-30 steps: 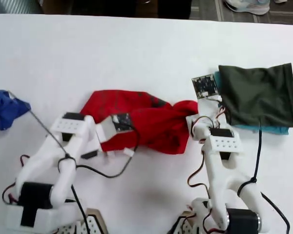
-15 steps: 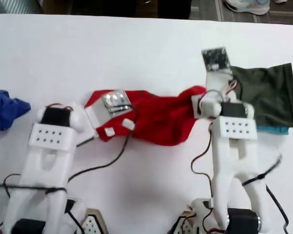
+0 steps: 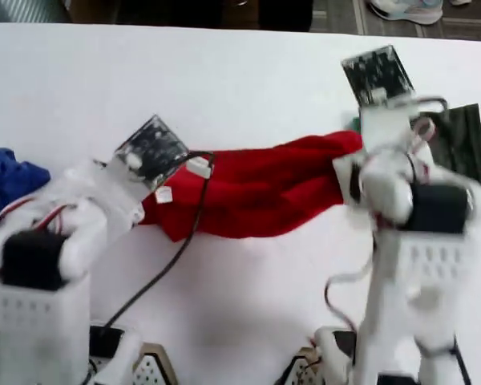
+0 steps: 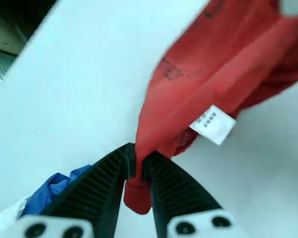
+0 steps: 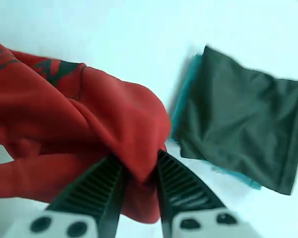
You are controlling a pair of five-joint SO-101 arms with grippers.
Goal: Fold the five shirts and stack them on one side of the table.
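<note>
Looks under halfway: dark green shirt (image 5: 243, 119) folded atop teal shirt (image 5: 187, 89) at right of counter (image 3: 224, 80), red shirt (image 3: 256, 188) mid-frame pinched endwise by left tool (image 4: 137, 159) and right tool (image 5: 139, 167), blue shirt (image 3: 8, 180) crumpled far left.

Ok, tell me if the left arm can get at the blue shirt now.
Probably not yet: the left gripper is shut on an end of the red shirt. The blue shirt lies beside it, nothing between; once released, likely yes.
</note>
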